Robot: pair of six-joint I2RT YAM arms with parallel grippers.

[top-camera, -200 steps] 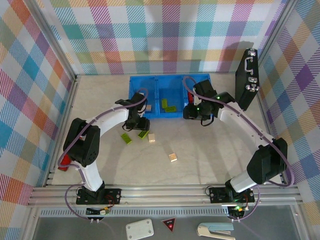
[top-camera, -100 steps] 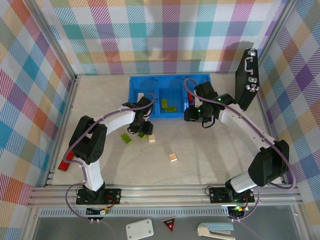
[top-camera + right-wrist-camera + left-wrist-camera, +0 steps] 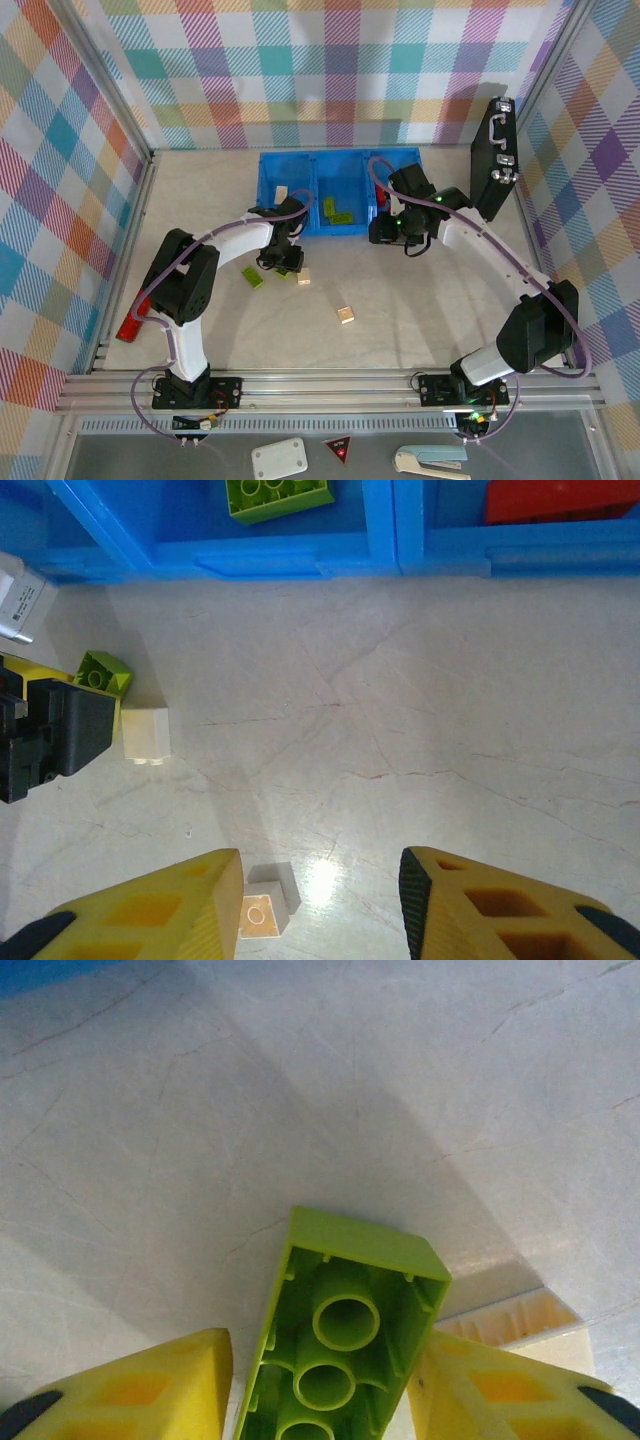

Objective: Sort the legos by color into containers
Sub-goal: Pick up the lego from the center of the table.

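A lime green lego [image 3: 345,1335] lies hollow side up between my left gripper's [image 3: 322,1390] yellow fingers, the right one against it and the left one at its edge. In the top view that gripper [image 3: 283,262] is low over the table just in front of the blue tray [image 3: 304,228]. Another green lego [image 3: 255,278] and two tan legos [image 3: 303,277] [image 3: 346,314] lie loose nearby. My right gripper [image 3: 320,900] hangs open and empty near the tray's right end, with a tan lego [image 3: 262,908] beside its left finger. The tray [image 3: 380,555] holds two green legos, a tan lego and a red lego [image 3: 555,498].
A black case [image 3: 498,155] leans against the right wall. A long red stick [image 3: 130,325] lies at the left edge, beside the left arm. Bare table stretches across the front between the two arm bases.
My left gripper moved down onto the green lego and its jaws narrowed around it. The right arm shifted only slightly.
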